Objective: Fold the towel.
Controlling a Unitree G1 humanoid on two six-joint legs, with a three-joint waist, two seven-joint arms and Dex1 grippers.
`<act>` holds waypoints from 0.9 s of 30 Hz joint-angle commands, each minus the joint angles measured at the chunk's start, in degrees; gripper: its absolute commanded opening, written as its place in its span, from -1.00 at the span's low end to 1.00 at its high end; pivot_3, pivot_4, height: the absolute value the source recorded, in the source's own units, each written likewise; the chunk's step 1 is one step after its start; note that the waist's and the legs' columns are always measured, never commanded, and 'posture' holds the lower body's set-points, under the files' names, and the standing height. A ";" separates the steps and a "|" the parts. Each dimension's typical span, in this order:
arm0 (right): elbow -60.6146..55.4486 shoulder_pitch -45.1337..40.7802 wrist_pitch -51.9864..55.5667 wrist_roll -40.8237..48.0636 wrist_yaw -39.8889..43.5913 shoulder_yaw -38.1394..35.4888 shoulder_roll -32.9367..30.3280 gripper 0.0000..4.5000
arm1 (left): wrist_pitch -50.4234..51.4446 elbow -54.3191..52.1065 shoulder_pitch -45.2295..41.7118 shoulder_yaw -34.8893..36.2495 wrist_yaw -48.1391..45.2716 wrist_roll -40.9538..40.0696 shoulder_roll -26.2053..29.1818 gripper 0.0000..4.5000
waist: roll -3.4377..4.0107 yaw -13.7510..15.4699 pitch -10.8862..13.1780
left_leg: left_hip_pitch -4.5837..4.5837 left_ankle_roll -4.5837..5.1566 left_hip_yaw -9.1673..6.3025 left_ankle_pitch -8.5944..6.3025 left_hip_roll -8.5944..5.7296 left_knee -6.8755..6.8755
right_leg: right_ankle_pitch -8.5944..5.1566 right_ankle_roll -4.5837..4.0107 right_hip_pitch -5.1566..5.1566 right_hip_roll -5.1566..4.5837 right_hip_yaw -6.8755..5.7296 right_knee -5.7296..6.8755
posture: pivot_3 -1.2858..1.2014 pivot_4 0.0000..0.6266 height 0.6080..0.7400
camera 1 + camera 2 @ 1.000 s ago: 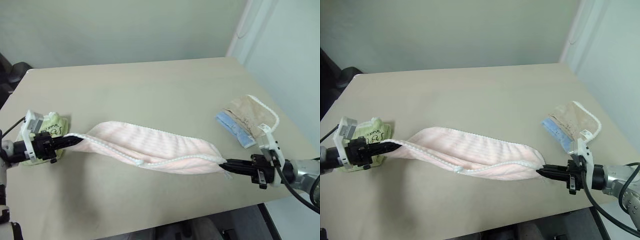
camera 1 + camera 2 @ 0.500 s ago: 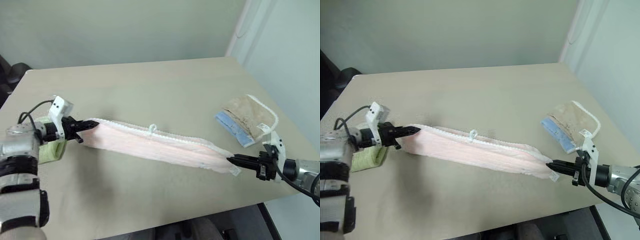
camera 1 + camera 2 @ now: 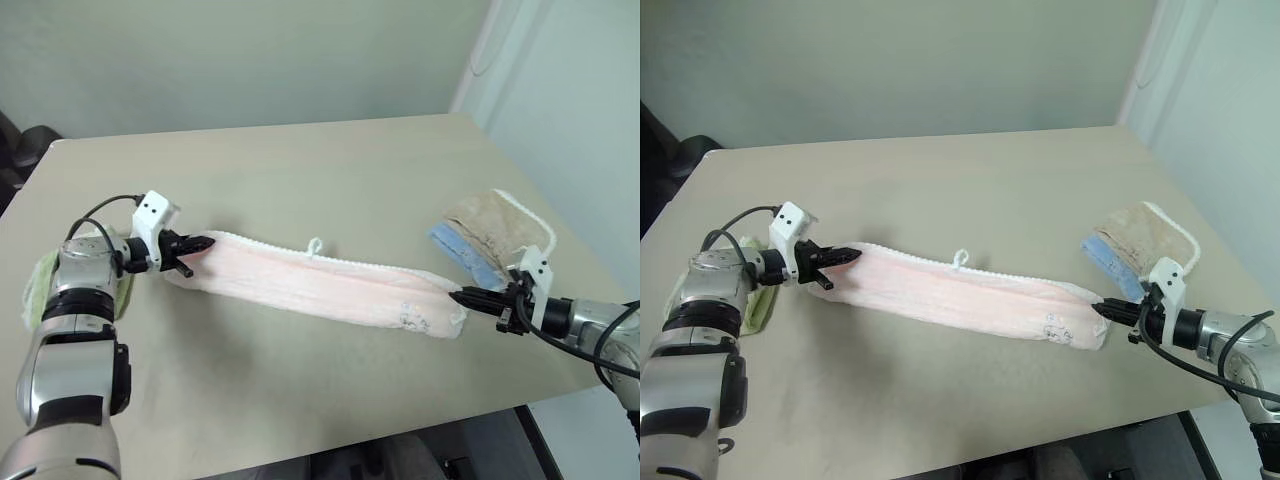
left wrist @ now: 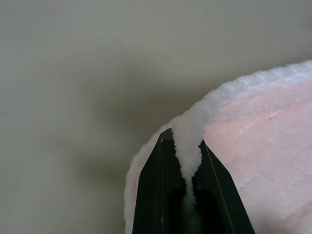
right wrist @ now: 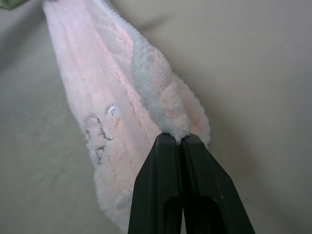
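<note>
The pale pink towel (image 3: 320,283) lies folded in a long strip across the middle of the table, its white loop tag (image 3: 314,245) standing up on the far edge. My left gripper (image 3: 203,243) is shut on the towel's left end, and the white edging (image 4: 187,146) shows pinched between its fingers. At the other end my right gripper (image 3: 458,296) is shut on the towel's right corner (image 5: 173,127). Small dark markings (image 5: 97,131) show on the towel near that corner.
A lime-green folded towel (image 3: 752,300) lies at the table's left edge behind my left arm. A beige white-edged towel (image 3: 500,232) over a blue cloth (image 3: 462,256) sits at the right edge, just beyond my right gripper. The tan table (image 3: 300,170) stretches away behind the towel.
Both grippers moved forward and lowered the towel, which hung sagging between them a second ago and now lies flat on the table as a narrower strip.
</note>
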 commanded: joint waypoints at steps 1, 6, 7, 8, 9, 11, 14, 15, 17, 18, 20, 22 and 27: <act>0.28 -0.83 -0.87 -1.12 -0.41 -0.83 -0.15 -1.00 | -1.49 0.62 -1.51 0.07 0.86 1.32 0.85 -0.99 | 0.00 0.02 0.00 | 0.00 0.00 0.00 0.00 0.00 0.00 | 0.00 0.00 0.00 0.00 0.00 0.00 | 0.03 -0.52 1.00; 0.92 -1.38 -0.86 -2.08 -0.29 -0.25 0.00 -1.00 | -2.66 2.05 -0.84 -0.57 2.36 3.08 0.57 -0.99 | 0.00 0.11 0.00 | -0.01 0.00 0.00 0.00 -0.01 0.09 | 0.00 0.01 0.05 0.00 0.00 -0.01 | 0.03 -0.52 1.00; 1.08 -1.46 -0.90 -2.27 -0.21 -0.11 0.00 -1.00 | -2.86 2.29 -0.83 -0.71 2.52 3.39 0.54 -0.99 | 0.00 0.12 0.00 | -0.01 0.00 0.00 0.00 -0.01 0.11 | 0.00 0.01 0.06 0.00 0.00 -0.01 | 0.03 -0.52 1.00; 1.25 -1.55 -0.83 -2.39 -0.11 0.03 0.00 -1.00 | -3.00 2.52 -0.86 -0.78 2.64 3.57 0.49 -0.99 | 0.00 0.11 0.00 | -0.01 0.01 0.00 0.00 -0.01 0.12 | 0.00 0.01 0.06 0.00 0.00 0.00 | 0.03 -0.52 1.00; 1.37 -1.60 -0.72 -2.44 0.02 0.14 -0.02 -1.00 | -3.03 2.73 -0.90 -0.80 2.67 3.67 0.43 -0.99 | 0.00 0.11 0.00 | -0.01 0.00 0.00 0.00 -0.01 0.12 | 0.00 0.01 0.07 0.00 0.00 0.00 | 0.03 -0.52 1.00; 1.56 -1.59 -0.49 -2.47 0.30 0.43 -0.16 -1.00 | -3.14 3.11 -0.92 -0.81 2.68 3.81 0.29 -0.99 | 0.00 0.11 0.00 | -0.01 0.00 0.00 0.00 -0.01 0.13 | 0.00 0.01 0.06 0.00 -0.01 0.00 | 0.03 -0.52 1.00; 1.95 -1.21 -0.38 -2.86 0.63 1.31 -0.42 -1.00 | -3.41 3.71 -0.69 -0.95 2.84 4.56 0.01 -0.99 | 0.01 0.11 0.01 | -0.01 0.00 0.00 0.00 -0.01 0.15 | 0.01 0.02 0.06 0.00 -0.01 0.00 | 0.03 -0.52 1.00; 2.08 -1.06 -0.49 -3.08 0.76 1.57 -0.42 -1.00 | -3.49 3.91 -0.64 -0.97 2.91 4.77 -0.09 -0.99 | 0.01 0.11 0.01 | -0.01 0.00 0.00 0.00 -0.01 0.15 | 0.01 0.02 0.07 0.00 -0.01 0.00 | 0.03 -0.52 1.00; 2.45 -1.09 -0.77 -3.56 0.79 1.91 -0.22 -1.00 | -3.58 4.30 -0.68 -0.97 3.09 5.05 -0.22 -0.99 | 0.02 0.11 0.01 | -0.01 0.00 0.00 -0.01 -0.01 0.17 | 0.01 0.02 0.09 0.00 -0.01 0.00 | 0.03 -0.52 1.00; 2.77 -1.27 -0.85 -3.77 0.76 2.02 -0.09 -1.00 | -3.65 4.52 -0.77 -0.99 3.28 5.21 -0.28 -0.99 | 0.02 0.11 0.01 | 0.00 0.00 0.01 -0.01 -0.01 0.17 | 0.01 0.02 0.09 0.00 -0.01 0.00 | 0.03 -0.52 1.00; 3.53 -1.80 -0.91 -4.11 0.67 2.27 0.12 -1.00 | -3.79 4.95 -1.01 -1.11 3.74 5.57 -0.39 -0.99 | 0.02 0.11 0.01 | 0.00 0.00 0.00 -0.01 -0.01 0.18 | 0.01 0.02 0.09 0.00 -0.01 0.00 | 0.03 -0.52 1.00; 4.37 -2.32 -1.13 -4.55 0.63 2.64 0.33 -1.00 | -3.89 5.41 -1.38 -1.30 4.45 6.03 -0.63 -0.99 | 0.02 0.12 0.01 | 0.01 0.00 0.00 -0.01 -0.01 0.19 | 0.01 0.02 0.11 0.00 -0.01 0.00 | 0.03 -0.52 1.00; 6.14 -3.45 -2.16 -5.59 0.10 3.02 0.85 -1.00 | -4.46 6.08 -2.53 -0.94 6.20 6.21 -1.23 -0.99 | 0.05 0.17 0.02 | 0.01 0.02 0.00 0.00 -0.01 0.25 | 0.02 0.04 0.14 0.00 -0.01 0.01 | 0.03 -0.52 1.00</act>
